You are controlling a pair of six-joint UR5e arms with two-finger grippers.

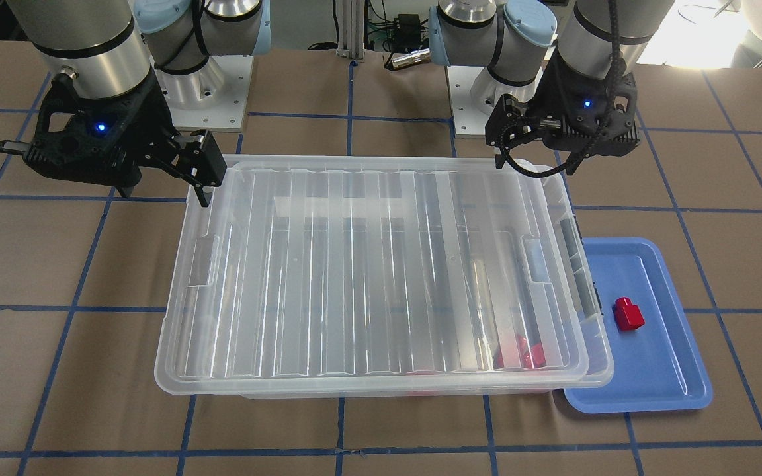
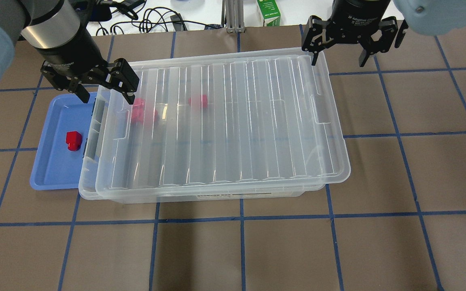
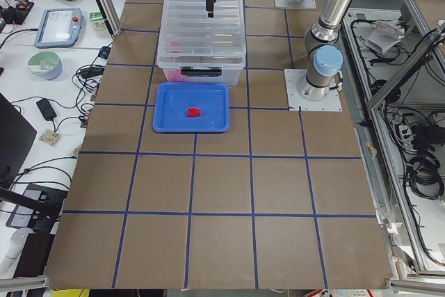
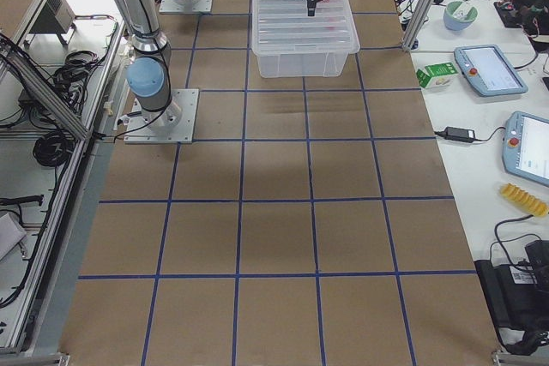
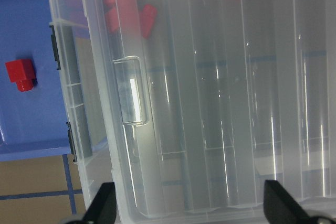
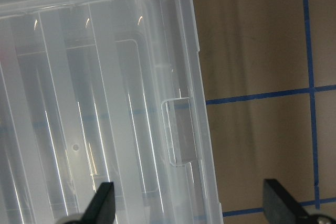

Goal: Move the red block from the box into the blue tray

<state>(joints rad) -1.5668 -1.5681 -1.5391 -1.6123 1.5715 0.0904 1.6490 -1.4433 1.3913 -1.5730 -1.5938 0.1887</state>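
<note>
Red block [image 2: 73, 140] lies in the blue tray [image 2: 51, 169], just beside the box [image 2: 217, 196]. Other red blocks [image 2: 144, 115] show through its skewed ribbed lid [image 2: 237, 121]. Left gripper [image 2: 105, 92] and right gripper [image 2: 338, 61] hover over opposite lid ends, fingers spread wide, holding nothing.

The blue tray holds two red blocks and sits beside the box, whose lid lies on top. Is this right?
Not quite. The blue tray holds one red block, not two; the overhead exterior view shows it. It does sit beside the box, whose lid lies on top.
</note>
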